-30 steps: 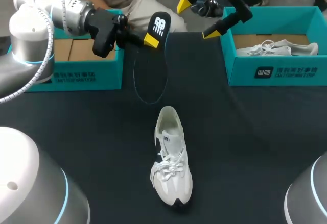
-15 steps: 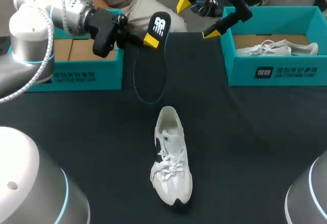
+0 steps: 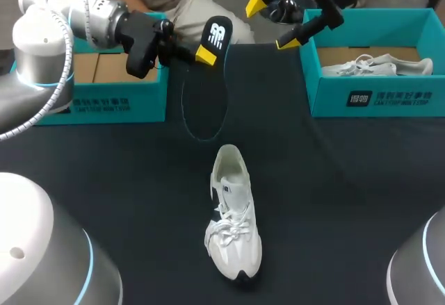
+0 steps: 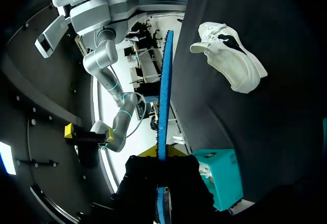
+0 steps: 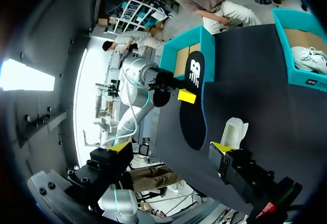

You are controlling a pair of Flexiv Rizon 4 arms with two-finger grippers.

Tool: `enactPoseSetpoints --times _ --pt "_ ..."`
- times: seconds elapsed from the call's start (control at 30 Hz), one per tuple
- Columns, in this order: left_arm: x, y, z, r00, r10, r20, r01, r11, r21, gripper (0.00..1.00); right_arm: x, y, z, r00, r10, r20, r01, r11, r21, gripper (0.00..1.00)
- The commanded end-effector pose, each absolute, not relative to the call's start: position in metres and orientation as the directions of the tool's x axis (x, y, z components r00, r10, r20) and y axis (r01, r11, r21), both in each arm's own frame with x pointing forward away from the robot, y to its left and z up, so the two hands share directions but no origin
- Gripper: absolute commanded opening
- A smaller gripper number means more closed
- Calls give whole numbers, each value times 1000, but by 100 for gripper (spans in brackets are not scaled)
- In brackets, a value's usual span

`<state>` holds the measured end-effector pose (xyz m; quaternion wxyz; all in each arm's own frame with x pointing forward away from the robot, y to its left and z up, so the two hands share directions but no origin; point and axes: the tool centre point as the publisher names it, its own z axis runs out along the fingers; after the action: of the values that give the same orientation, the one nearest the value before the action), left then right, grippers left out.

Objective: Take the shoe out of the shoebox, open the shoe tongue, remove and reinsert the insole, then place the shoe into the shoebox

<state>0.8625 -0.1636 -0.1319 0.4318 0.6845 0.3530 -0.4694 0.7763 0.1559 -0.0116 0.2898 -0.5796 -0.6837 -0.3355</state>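
The left claw (image 3: 201,53) is clamped on the insole (image 3: 207,89) at its heel end, toe hung toward 6 o'clock, where the white sneaker (image 3: 233,215) is laid heel-nearest on the desk (image 3: 348,180); the right claw (image 3: 272,22), spread apart, is farther.

The insole (image 4: 164,106) stands edge-on, clamped between the fingers (image 4: 146,154), the white shoe (image 4: 230,63) lying on the table (image 4: 286,132) beyond.

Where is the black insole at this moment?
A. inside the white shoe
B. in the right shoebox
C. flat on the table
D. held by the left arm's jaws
D: the left arm's jaws clamp the black insole in the air, apart from the white shoe.
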Motion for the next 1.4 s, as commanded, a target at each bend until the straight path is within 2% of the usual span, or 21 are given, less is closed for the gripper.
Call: enactPoseSetpoints --times 0.03,0.23,0.63,1.13,1.4 --pt "863 -164 -133 312 76 -947 888 -377 262 0 778 152 -21 -192 531 825 981 108 159 100" --pt "863 -164 -133 312 76 -947 888 -377 262 0 780 150 -25 -262 449 854 965 99 244 100" --pt "863 -164 -133 312 76 -947 888 -377 262 0 777 150 -49 -289 430 855 952 36 304 100" --pt "863 -164 -133 312 76 -947 888 -377 262 0 794 146 -104 -261 415 872 958 0 287 100" --pt "863 -164 -133 312 76 -947 888 -377 262 0 819 148 -114 -281 401 872 952 3 306 100"
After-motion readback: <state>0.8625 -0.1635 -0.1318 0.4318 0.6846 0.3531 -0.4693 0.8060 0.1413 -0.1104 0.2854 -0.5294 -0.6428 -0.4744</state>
